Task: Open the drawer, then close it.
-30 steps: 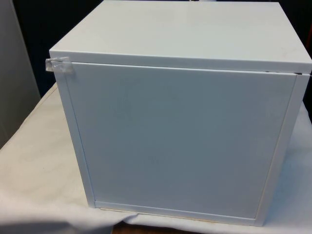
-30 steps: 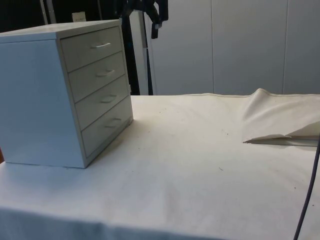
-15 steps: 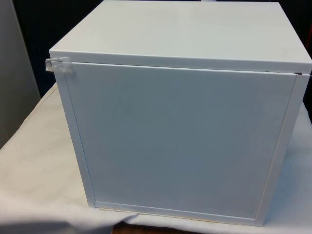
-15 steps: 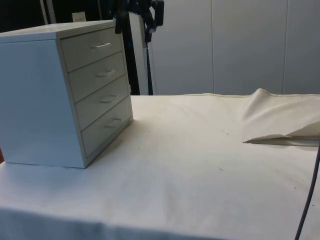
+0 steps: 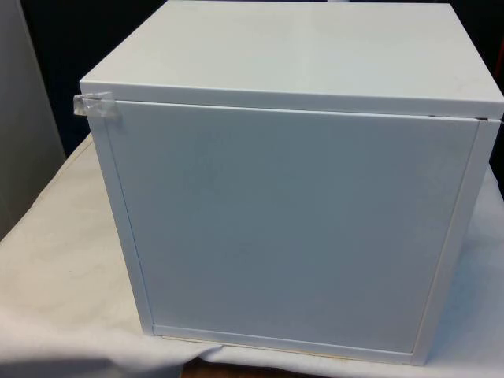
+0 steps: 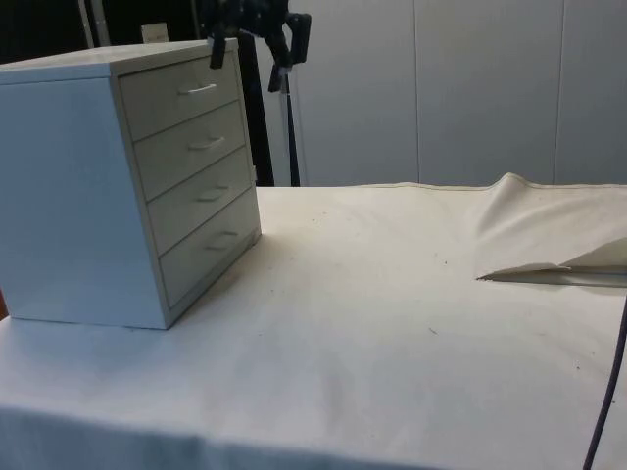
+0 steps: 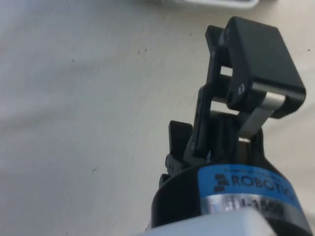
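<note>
Place: a lab test bench
Signs: cloth (image 6: pixel 392 323) over the table, plain wall panels (image 6: pixel 470 88), loose cable (image 6: pixel 607 392)

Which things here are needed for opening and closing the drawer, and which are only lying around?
Needed for the job:
- chest of drawers, four drawers, all shut
- top drawer handle
- claw, open, up near the chest's top edge

Only lying around:
- white cloth over the table
- folded-up part of the cloth
- piece of clear tape on the chest's back corner

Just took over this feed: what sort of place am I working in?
Likely a lab test bench: a white chest of drawers alone on a cloth-covered table, plain wall panels behind, gripper overhead.
</note>
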You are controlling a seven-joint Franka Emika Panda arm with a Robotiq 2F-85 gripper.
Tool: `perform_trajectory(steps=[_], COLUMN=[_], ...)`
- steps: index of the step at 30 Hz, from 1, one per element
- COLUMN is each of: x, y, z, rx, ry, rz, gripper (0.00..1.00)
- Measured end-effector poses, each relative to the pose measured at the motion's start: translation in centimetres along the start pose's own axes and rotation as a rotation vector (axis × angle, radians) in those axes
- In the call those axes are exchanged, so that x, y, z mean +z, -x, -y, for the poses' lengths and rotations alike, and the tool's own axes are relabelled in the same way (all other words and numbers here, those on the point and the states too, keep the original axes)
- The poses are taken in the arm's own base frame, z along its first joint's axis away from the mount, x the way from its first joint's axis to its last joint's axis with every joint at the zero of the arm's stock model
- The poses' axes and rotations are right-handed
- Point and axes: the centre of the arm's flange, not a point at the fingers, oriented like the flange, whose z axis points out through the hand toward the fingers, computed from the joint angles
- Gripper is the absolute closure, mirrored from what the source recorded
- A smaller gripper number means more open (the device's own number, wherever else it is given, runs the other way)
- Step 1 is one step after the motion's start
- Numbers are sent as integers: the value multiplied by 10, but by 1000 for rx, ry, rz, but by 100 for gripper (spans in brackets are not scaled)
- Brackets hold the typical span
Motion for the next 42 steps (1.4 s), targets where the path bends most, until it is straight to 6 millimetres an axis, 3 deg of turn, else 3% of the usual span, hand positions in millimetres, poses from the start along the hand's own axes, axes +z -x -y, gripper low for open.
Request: perform_trajectory(steps=[16, 25, 42], x=[20, 33, 38], y=[-4, -10, -15], z=[-17, -16, -12], rx=[-37, -62, -87], ry=[47, 56, 44], rz=[4, 7, 6], gripper=[0, 0, 0])
